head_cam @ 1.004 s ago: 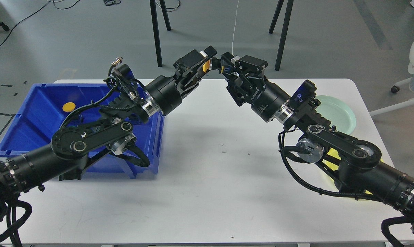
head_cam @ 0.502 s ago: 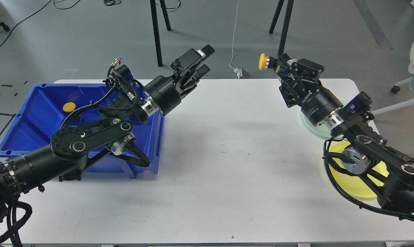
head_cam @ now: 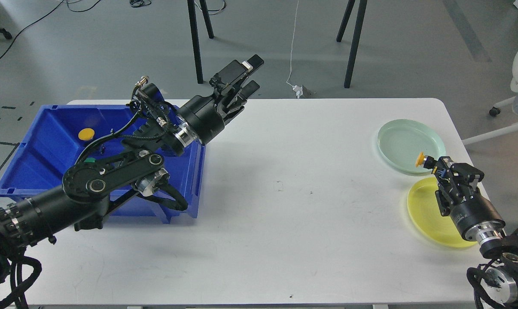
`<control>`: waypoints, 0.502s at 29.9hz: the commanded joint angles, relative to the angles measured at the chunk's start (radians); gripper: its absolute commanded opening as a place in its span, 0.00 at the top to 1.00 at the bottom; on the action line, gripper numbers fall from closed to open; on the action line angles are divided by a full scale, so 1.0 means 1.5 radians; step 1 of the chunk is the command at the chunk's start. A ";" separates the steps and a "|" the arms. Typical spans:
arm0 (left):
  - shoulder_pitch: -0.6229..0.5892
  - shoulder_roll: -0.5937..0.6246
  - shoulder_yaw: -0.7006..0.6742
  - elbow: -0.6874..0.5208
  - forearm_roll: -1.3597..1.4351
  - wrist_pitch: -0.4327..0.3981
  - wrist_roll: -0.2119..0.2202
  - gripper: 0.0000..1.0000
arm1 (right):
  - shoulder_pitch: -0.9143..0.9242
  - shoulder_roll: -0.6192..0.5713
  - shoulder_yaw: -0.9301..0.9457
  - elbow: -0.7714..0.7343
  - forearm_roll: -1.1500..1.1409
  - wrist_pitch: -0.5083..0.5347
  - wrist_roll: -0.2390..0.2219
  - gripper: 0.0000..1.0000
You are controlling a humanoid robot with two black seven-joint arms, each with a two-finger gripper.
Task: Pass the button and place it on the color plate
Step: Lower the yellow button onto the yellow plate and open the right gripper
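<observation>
Head view. The right gripper (head_cam: 432, 163), its arm entering from the near right corner, pinches a yellow-capped button (head_cam: 420, 159) above the near edge of the pale green plate (head_cam: 403, 141), just beyond the yellow plate (head_cam: 424, 212). The left gripper (head_cam: 251, 75) is raised over the table's far edge, fingers spread and holding nothing; its arm crosses the blue bin (head_cam: 40, 141), which holds another yellow button (head_cam: 86, 134). Both plates and the bin rest on a white table (head_cam: 284, 206). Beyond: grey floor, black stand legs (head_cam: 194, 38), a white cable (head_cam: 294, 43).

Bright, even overhead light; soft shadows on the table (head_cam: 284, 214); sharp focus.
</observation>
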 commanded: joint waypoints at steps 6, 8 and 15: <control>0.002 0.000 0.000 -0.004 0.000 0.000 0.000 0.13 | -0.037 0.018 -0.004 -0.009 0.111 0.016 0.000 0.99; 0.005 0.000 -0.001 -0.004 0.000 0.000 0.000 0.13 | -0.047 0.018 -0.004 -0.009 0.111 0.020 0.000 0.99; 0.006 0.000 -0.002 -0.004 0.000 -0.001 0.000 0.13 | -0.069 0.018 0.000 -0.010 0.113 0.021 0.000 0.91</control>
